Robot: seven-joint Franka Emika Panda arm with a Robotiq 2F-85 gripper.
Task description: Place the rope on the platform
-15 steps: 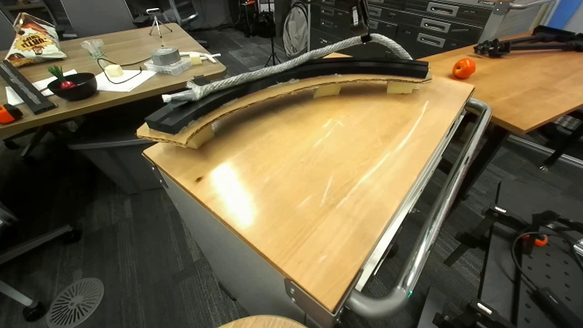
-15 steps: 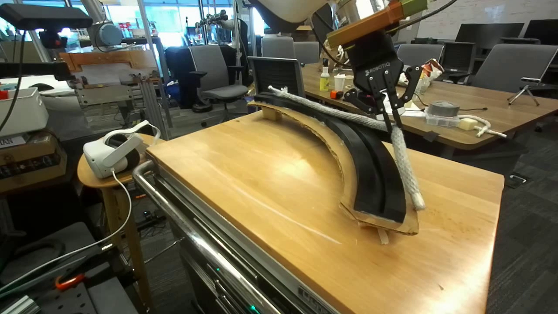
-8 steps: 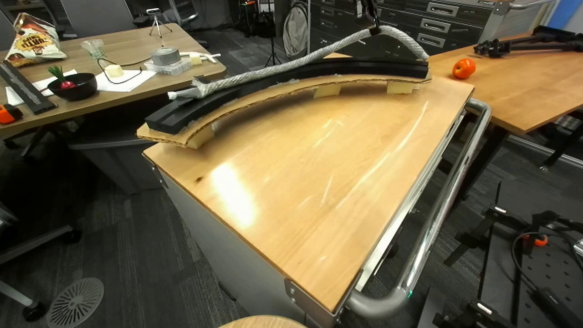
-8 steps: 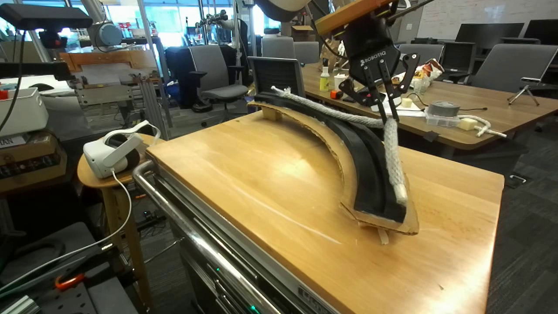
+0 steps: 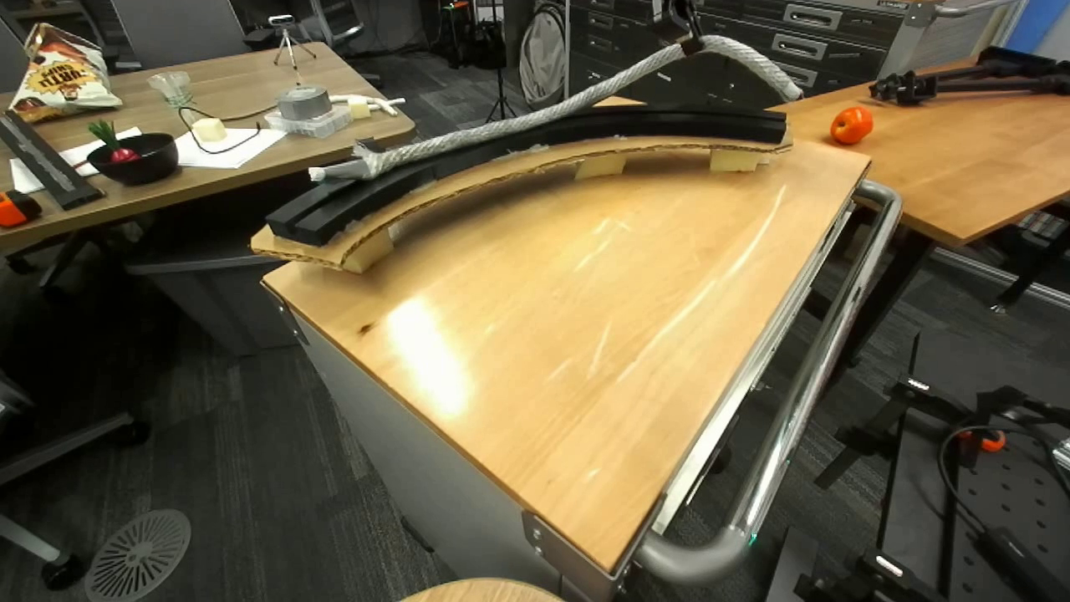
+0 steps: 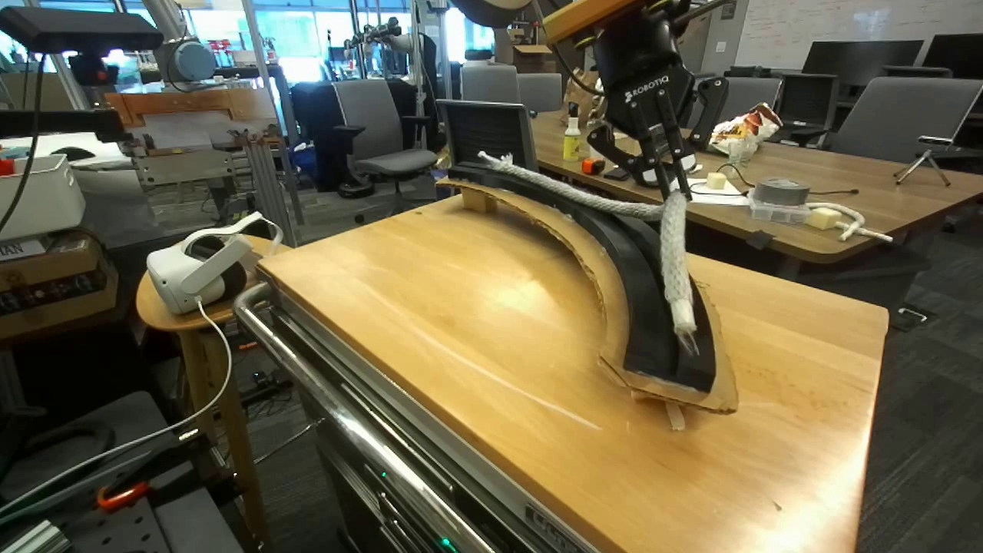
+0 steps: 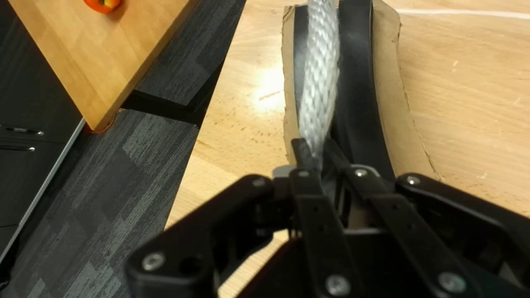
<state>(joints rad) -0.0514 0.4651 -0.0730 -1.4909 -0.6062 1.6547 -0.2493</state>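
In an exterior view, the jaws pinch the rope; its free end slopes nearward above the platform, roughly aligned; lowering likely next.

We see that the pincer is black, with slim jointed bars; round silver screws sit in them. Its housing is also black and shows the word ROBOTIQ in white letters. Above it we notice an orange-yellow block, and near this block a thin dark cable. The rounded arm part has a dark underside and a paler upper side.
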